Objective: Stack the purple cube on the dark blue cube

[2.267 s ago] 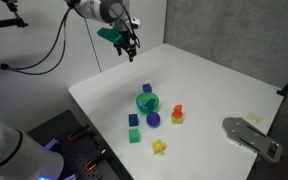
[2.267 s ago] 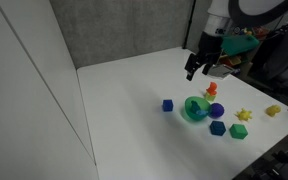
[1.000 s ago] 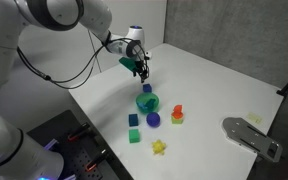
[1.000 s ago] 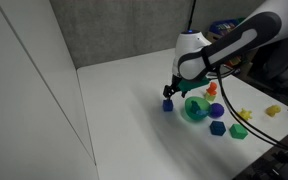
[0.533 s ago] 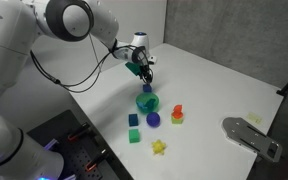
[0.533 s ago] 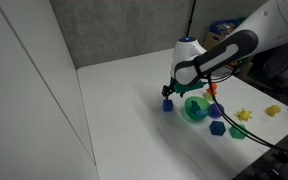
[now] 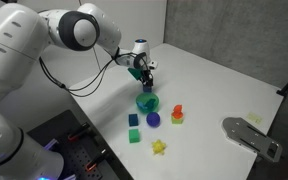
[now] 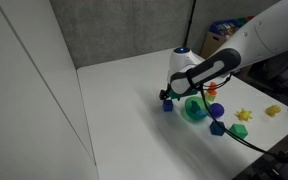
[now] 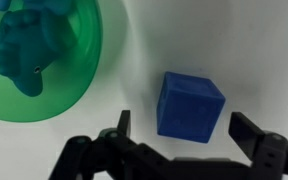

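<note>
Plainly mid-approach, the jaws stood released and spread in the wrist view, one finger at nine o'clock and one at three o'clock of the purple cube (image 9: 191, 106), neither seeming to touch it and nothing held. The cube lay flat on the white desk (image 7: 214, 90), slightly skewed to the line between the fingers. Beyond it, at about ten o'clock, sat the green bowl (image 9: 82, 75) with a teal toy (image 9: 29, 50) inside, near the cube but apart from it.

Farther out, in an exterior view, the arm (image 7: 79, 28) reached low over the cube, while the dark blue cube (image 7: 134, 119) waited past the bowl, at roughly six o'clock of the purple one, with the purple ball (image 7: 153, 119) just beside it at three o'clock and the green cube (image 7: 134, 135) near it at six o'clock.

The step in hand appeared to be the pick; stacking had not begun. The next move likely called for a short further descent, then a squeeze square on the cube's side faces, keeping the finger nearest the bowl off its rim.

Against the frames from a couple of seconds before, the arm had swung in from high above the desk's far edge and dropped over the cube; the toys had not shifted.
</note>
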Controlling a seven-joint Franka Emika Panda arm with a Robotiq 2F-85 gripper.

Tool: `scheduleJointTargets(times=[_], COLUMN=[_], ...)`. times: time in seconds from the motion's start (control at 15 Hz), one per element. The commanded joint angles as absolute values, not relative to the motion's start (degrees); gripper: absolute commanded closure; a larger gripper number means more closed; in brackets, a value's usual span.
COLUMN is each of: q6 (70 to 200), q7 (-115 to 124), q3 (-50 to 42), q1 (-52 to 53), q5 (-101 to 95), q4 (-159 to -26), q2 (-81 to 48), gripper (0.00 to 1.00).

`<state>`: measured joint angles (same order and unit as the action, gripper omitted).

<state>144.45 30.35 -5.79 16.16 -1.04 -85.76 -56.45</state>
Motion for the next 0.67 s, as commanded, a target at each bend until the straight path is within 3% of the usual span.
scheduleJointTargets(times=[0.0, 0.47, 0.53, 0.6], q6=[144.56, 144.58, 144.61, 144.4], q7=[32.16, 32.6, 32.73, 32.58], q3=[-7.05, -7.39, -7.49, -7.42], q1=[17.52, 17.97, 18.08, 18.07], q5=[-0.86, -0.87, -0.92, -0.92], q4=[-81.4, -78.02, -77.76, -77.63], q2=[-59.93, -62.99, -63.32, -63.47], gripper=[0.0, 0.0, 0.25, 0.26])
